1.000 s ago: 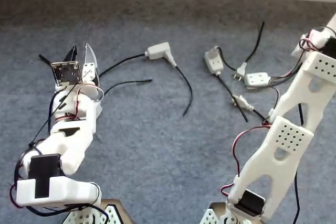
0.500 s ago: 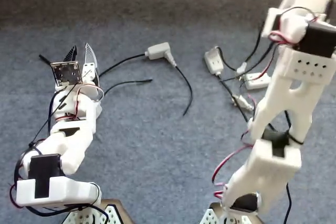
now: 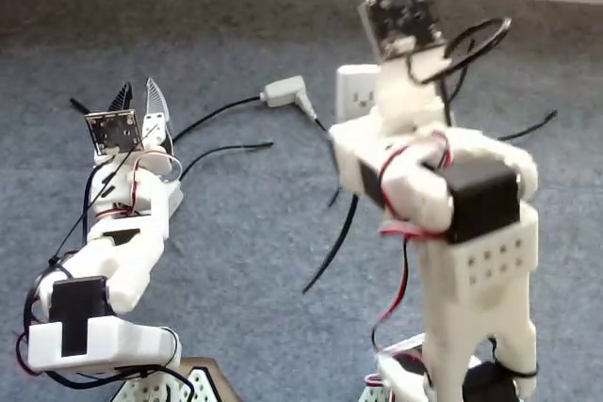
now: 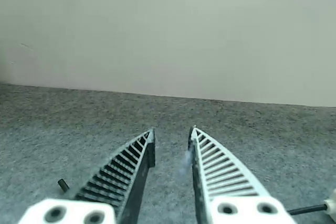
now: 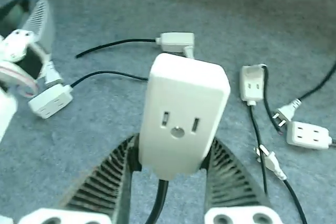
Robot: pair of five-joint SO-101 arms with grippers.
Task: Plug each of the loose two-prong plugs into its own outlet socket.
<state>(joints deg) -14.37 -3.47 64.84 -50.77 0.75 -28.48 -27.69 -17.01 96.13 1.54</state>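
My right gripper (image 5: 173, 148) is shut on a white outlet socket (image 5: 181, 121), held up above the carpet with its face toward the wrist camera. In the high view that socket (image 3: 357, 90) sits at the tip of the raised right arm (image 3: 443, 195), and its black cord (image 3: 332, 240) hangs down. On the carpet below lie a white angled plug (image 5: 176, 41), a two-prong plug (image 5: 284, 112), another plug (image 5: 271, 161) and two more sockets (image 5: 251, 82) (image 5: 309, 135). My left gripper (image 3: 139, 99) stands open and empty low over the carpet at the left.
Another white socket (image 5: 49, 100) lies beside the left arm (image 5: 21, 51). The angled plug (image 3: 284, 91) and its black cord (image 3: 221, 108) lie between the two arms. A pale wall (image 4: 168, 30) bounds the far edge of the grey carpet (image 3: 254, 233).
The right arm has swung from the right edge to the middle and risen, carrying the white socket and its cord. The left arm has hardly moved.
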